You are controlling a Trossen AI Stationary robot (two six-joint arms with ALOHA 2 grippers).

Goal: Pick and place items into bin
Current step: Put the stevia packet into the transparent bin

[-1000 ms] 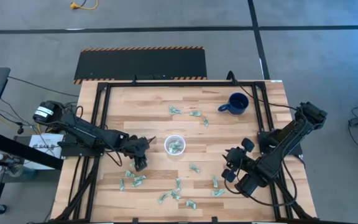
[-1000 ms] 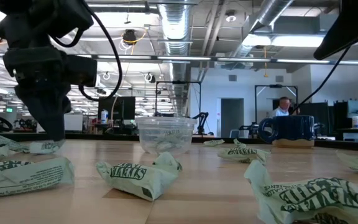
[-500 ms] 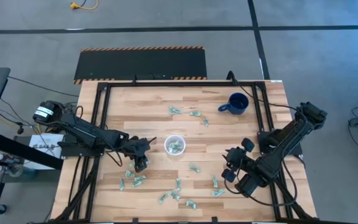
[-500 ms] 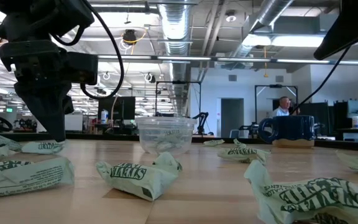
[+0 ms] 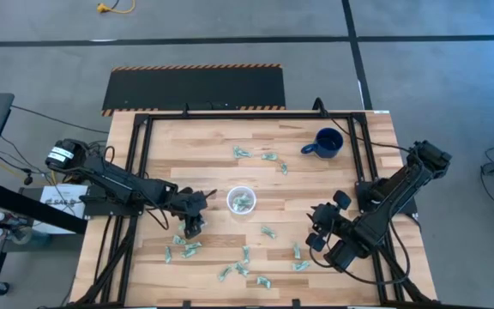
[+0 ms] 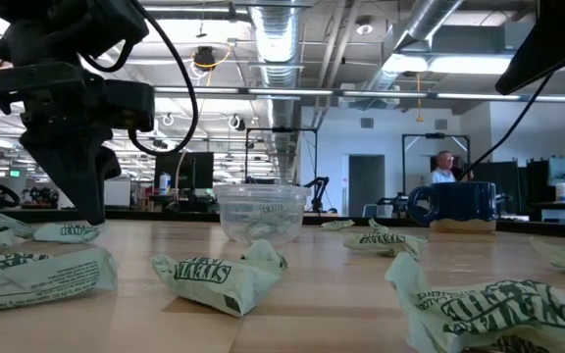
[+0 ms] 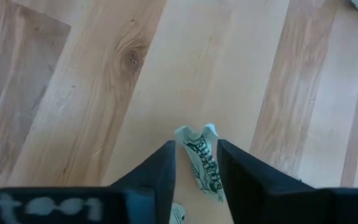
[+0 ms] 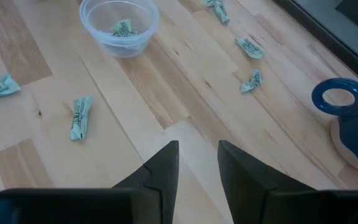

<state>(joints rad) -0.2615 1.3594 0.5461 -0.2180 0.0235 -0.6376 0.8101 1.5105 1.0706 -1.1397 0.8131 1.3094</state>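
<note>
Worktop (image 5: 350, 172), wood: clear cup (image 5: 241, 200) at centre holding a few wrappers; other wrappers (image 5: 245, 257) scattered on the near half and behind the cup, and a blue mug (image 5: 326, 142) at the far right. Left hand (image 7: 194, 163), lowered to the worktop just left of the cup, fingers apart with one green-and-white wrapper (image 7: 202, 163) lying between them. Right hand (image 8: 196, 158), raised over the near right of the worktop, fingers apart and empty, well apart from the cup.
</note>
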